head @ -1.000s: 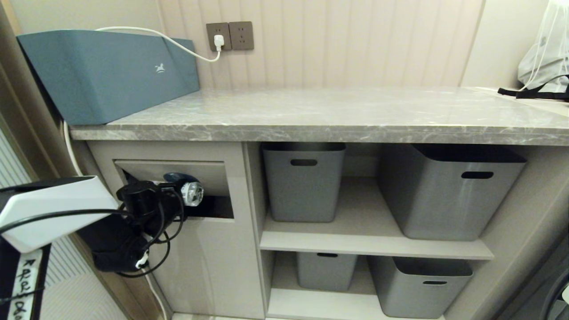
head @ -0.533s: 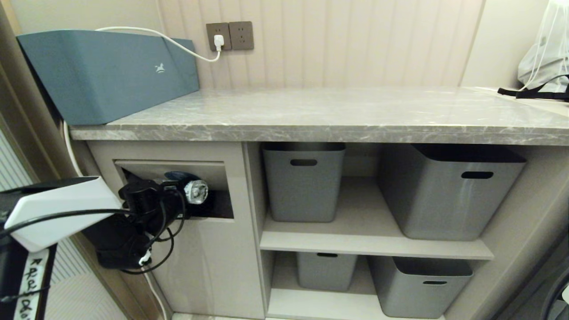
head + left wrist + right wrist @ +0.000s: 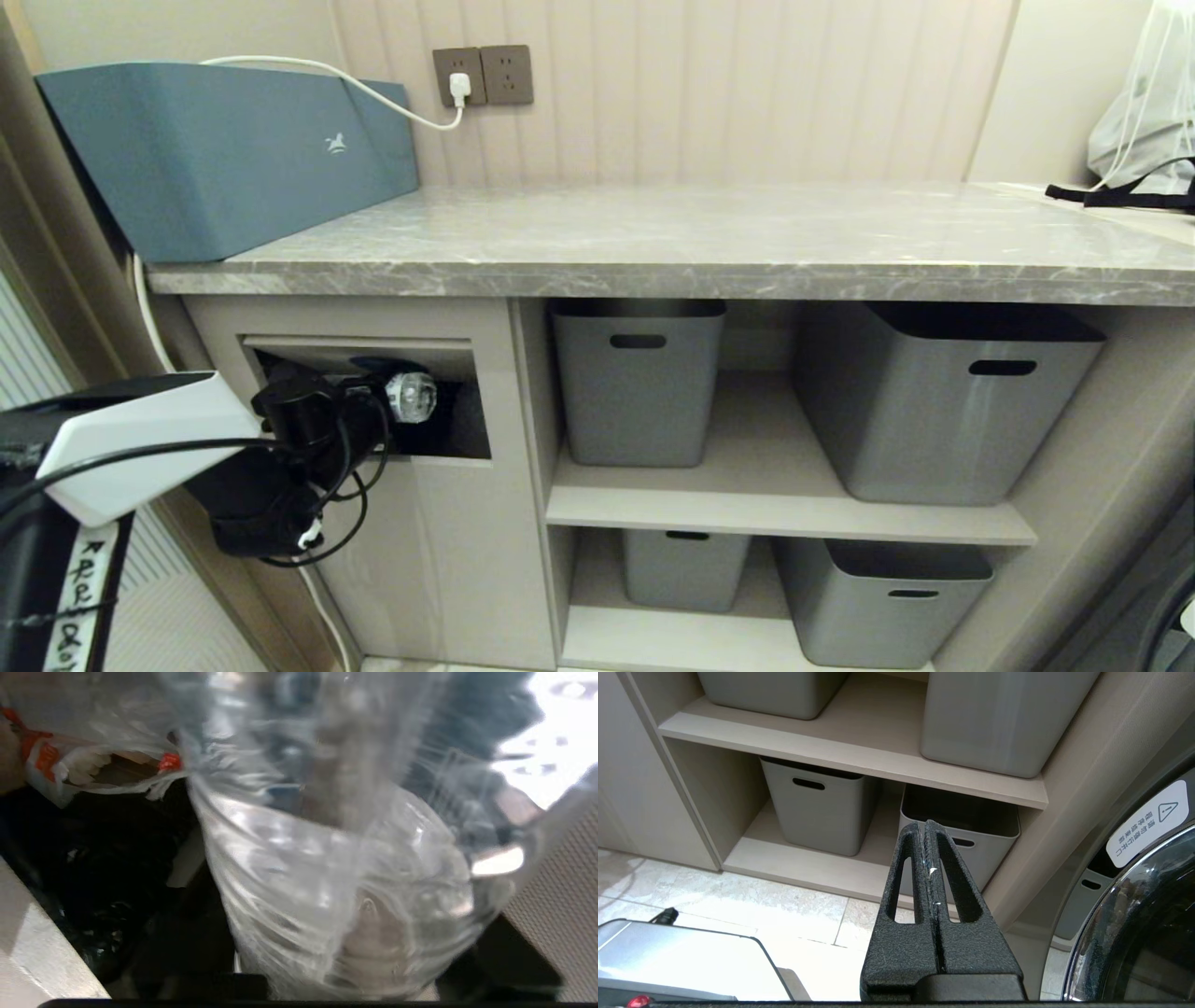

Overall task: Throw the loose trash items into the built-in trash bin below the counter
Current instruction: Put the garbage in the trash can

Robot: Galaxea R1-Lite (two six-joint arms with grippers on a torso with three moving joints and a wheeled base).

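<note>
Left gripper (image 3: 373,397) is pushed into the tilted flap opening of the built-in trash bin (image 3: 439,523) under the counter (image 3: 709,243), with the clear water bottle (image 3: 411,396) at its tip, inside the opening. Whether the fingers clasp the bottle cannot be told. Right gripper (image 3: 927,833) is parked low before the grey tubs (image 3: 817,807), fingers pressed together, empty.

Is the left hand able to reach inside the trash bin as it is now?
Probably yes. The left hand is already at the trash bin opening, the flap is pushed in, and the clear bottle sits in the dark gap.
</note>
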